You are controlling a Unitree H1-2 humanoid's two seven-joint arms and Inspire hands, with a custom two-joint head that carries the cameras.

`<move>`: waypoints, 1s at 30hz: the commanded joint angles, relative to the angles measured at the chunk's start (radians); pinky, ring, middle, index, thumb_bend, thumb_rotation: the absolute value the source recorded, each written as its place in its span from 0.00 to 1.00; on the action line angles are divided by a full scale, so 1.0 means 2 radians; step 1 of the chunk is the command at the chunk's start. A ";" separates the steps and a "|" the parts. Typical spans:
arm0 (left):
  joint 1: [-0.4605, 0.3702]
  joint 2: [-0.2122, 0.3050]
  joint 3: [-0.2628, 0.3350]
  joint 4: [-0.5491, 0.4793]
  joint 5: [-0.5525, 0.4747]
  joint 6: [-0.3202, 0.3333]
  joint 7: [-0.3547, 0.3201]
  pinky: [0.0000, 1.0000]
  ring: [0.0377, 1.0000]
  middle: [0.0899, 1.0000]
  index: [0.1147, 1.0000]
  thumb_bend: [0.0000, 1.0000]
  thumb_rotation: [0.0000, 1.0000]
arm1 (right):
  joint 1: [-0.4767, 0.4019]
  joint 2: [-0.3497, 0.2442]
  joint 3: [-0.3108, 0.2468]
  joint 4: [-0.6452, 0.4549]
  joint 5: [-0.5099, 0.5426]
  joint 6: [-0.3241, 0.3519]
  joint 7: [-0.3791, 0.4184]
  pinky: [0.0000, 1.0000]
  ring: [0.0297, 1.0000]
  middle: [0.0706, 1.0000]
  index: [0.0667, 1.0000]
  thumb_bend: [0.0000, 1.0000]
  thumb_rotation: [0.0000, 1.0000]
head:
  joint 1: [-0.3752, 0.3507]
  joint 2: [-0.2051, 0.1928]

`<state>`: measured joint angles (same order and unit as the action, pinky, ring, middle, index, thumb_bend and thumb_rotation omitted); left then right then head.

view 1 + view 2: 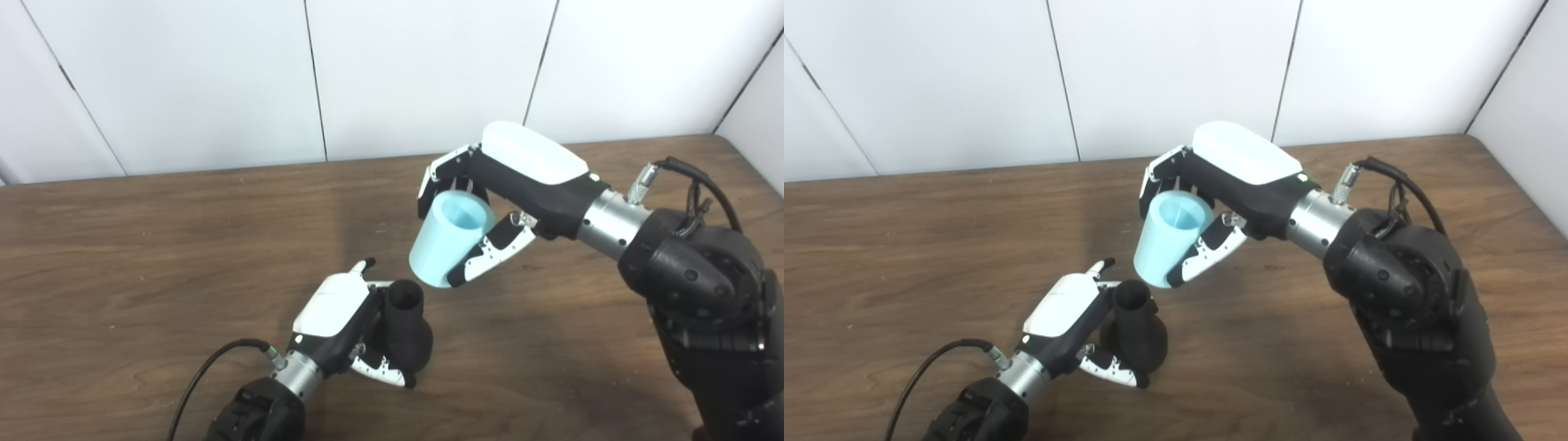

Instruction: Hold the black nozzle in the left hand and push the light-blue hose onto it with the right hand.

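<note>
Two hands mid-assembly: the left hand (343, 318), fingers wrapped around the black nozzle (405, 331) on the table (153, 257), waits while the right hand (490, 202), clamping the light-blue hose (447, 245), hovers just above, needing alignment before pushing down

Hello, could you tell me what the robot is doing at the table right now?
It is fitting two parts together. The left hand grips the black nozzle upright, low over the wooden table, open end up. The right hand holds the light-blue hose tilted in the air, just above and to the right of the nozzle. The two parts are not yet joined.
</note>
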<state>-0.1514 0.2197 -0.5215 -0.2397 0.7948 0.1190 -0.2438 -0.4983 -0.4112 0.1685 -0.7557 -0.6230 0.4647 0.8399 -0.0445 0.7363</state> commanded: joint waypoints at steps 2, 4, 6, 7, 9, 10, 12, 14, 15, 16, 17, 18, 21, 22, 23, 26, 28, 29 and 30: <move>0.014 0.002 -0.018 0.024 0.010 0.019 -0.043 1.00 0.49 0.38 0.43 0.50 0.00 | -0.001 0.004 0.003 0.011 -0.007 0.001 -0.010 0.31 0.41 0.47 0.47 0.50 0.00 | 0.000 0.000; 0.014 0.002 -0.018 0.024 0.009 0.019 -0.043 1.00 0.50 0.37 0.43 0.50 0.00 | 0.003 0.007 0.004 0.014 -0.011 0.001 -0.007 0.31 0.41 0.47 0.46 0.50 0.00 | -0.001 0.002; 0.013 0.002 -0.018 0.024 0.009 0.020 -0.043 1.00 0.50 0.37 0.43 0.50 0.00 | 0.010 0.015 0.003 0.014 -0.011 0.002 0.001 0.31 0.41 0.47 0.47 0.50 0.00 | 0.000 0.002; 0.013 0.001 -0.018 0.024 0.009 0.020 -0.043 1.00 0.50 0.38 0.43 0.50 0.00 | 0.013 0.019 0.002 0.014 -0.011 0.002 0.005 0.31 0.41 0.47 0.47 0.50 0.00 | 0.002 0.002; 0.014 0.000 -0.018 0.024 0.007 0.021 -0.042 1.00 0.50 0.38 0.42 0.50 0.00 | 0.018 0.024 0.001 0.015 -0.011 0.002 0.010 0.31 0.41 0.47 0.47 0.50 0.00 | 0.006 0.001; 0.014 -0.001 -0.019 0.025 0.006 0.021 -0.042 1.00 0.50 0.38 0.42 0.50 0.00 | 0.019 0.026 0.001 0.015 -0.011 0.002 0.013 0.31 0.41 0.47 0.47 0.50 0.00 | 0.006 0.000; 0.014 -0.002 -0.020 0.027 0.004 0.020 -0.041 1.00 0.50 0.37 0.43 0.50 0.00 | 0.021 0.029 0.002 0.016 -0.012 0.002 0.017 0.31 0.41 0.47 0.47 0.50 0.00 | 0.008 -0.001; 0.014 -0.003 -0.021 0.029 0.003 0.020 -0.040 1.00 0.49 0.37 0.43 0.50 0.00 | 0.020 0.031 0.002 0.016 -0.012 0.002 0.018 0.31 0.41 0.48 0.47 0.50 0.00 | 0.009 -0.001; 0.014 -0.003 -0.021 0.029 0.002 0.019 -0.040 1.00 0.49 0.36 0.43 0.50 0.00 | 0.020 0.031 0.003 0.017 -0.011 0.002 0.017 0.31 0.41 0.48 0.47 0.50 0.00 | 0.009 -0.001; 0.014 -0.003 -0.021 0.029 0.002 0.019 -0.040 1.00 0.48 0.36 0.43 0.50 0.00 | 0.020 0.030 0.005 0.018 -0.011 0.002 0.016 0.31 0.41 0.48 0.48 0.50 0.00 | 0.009 -0.001; 0.013 -0.003 -0.021 0.029 0.002 0.019 -0.041 1.00 0.49 0.36 0.43 0.50 0.00 | 0.020 0.030 0.006 0.019 -0.011 0.002 0.014 0.30 0.41 0.48 0.48 0.50 0.00 | 0.009 -0.001; 0.013 -0.003 -0.021 0.029 0.002 0.019 -0.041 1.00 0.49 0.36 0.43 0.50 0.00 | 0.020 0.029 0.007 0.020 -0.011 0.001 0.012 0.30 0.41 0.48 0.48 0.50 0.00 | 0.010 -0.001; 0.012 -0.003 -0.020 0.031 0.001 0.018 -0.039 1.00 0.49 0.37 0.43 0.50 0.00 | 0.020 0.026 0.011 0.023 -0.009 0.001 0.006 0.30 0.41 0.48 0.48 0.50 0.00 | 0.011 -0.002; 0.012 -0.003 -0.021 0.031 0.001 0.017 -0.038 1.00 0.49 0.37 0.43 0.50 0.00 | 0.019 0.027 0.011 0.023 -0.008 0.001 0.004 0.30 0.41 0.48 0.48 0.50 0.00 | 0.011 -0.001; 0.012 -0.003 -0.021 0.032 0.001 0.017 -0.037 1.00 0.49 0.37 0.43 0.50 0.00 | 0.018 0.027 0.011 0.023 -0.008 0.001 0.004 0.30 0.41 0.48 0.48 0.50 0.00 | 0.010 -0.001; 0.012 -0.004 -0.021 0.034 0.001 0.016 -0.035 1.00 0.49 0.37 0.43 0.50 0.00 | 0.014 0.031 0.008 0.020 -0.009 0.001 0.006 0.30 0.41 0.48 0.48 0.50 0.00 | 0.009 0.000; 0.012 -0.004 -0.021 0.034 0.001 0.016 -0.035 1.00 0.49 0.37 0.43 0.50 0.00 | 0.010 0.034 0.003 0.016 -0.010 0.002 0.010 0.30 0.41 0.48 0.48 0.50 0.00 | 0.009 0.000; 0.012 -0.004 -0.020 0.034 0.001 0.016 -0.035 1.00 0.49 0.37 0.43 0.50 0.00 | 0.006 0.035 -0.002 0.014 -0.009 0.002 0.013 0.30 0.41 0.48 0.48 0.50 0.00 | 0.008 0.000; 0.012 -0.005 -0.020 0.035 0.001 0.017 -0.035 1.00 0.49 0.37 0.43 0.50 0.00 | 0.002 0.034 -0.007 0.012 -0.009 0.002 0.016 0.30 0.41 0.48 0.48 0.50 0.00 | 0.007 0.000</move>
<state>-0.1555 0.2080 -0.5273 -0.2342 0.7912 0.1337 -0.2437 -0.4429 -0.3429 0.1770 -0.7022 -0.6477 0.4652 0.8713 -0.0291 0.7348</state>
